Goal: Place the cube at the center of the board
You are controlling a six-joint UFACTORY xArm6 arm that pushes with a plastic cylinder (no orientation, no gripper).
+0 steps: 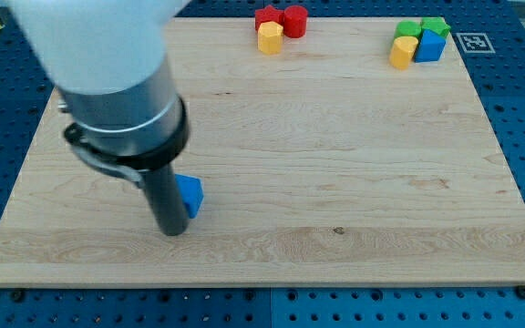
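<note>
Tip [172, 231] of my rod, which carries no fingers to spread or pinch, rests on the desk [335, 182] at the view's lower left, touching the blue cube [190, 195] just right of it. Red, yellow, green and blue blocks cluster along the view's top.

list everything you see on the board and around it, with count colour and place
blue block: 1, blue, shape partly hidden, lower left of the board, touching my tip on its right
red blocks: 2, red, top edge near the middle, side by side
yellow block: 1, yellow, just below the red pair
green blocks: 2, green, top right corner
blue triangle block: 1, blue, top right, below the green ones
yellow block at right: 1, yellow, left of the blue triangle block
board: 1, light wood, fills the view
marker tag: 1, black and white, off the board's top right
my tip: 1, dark rod, lower left, against the blue block
</note>
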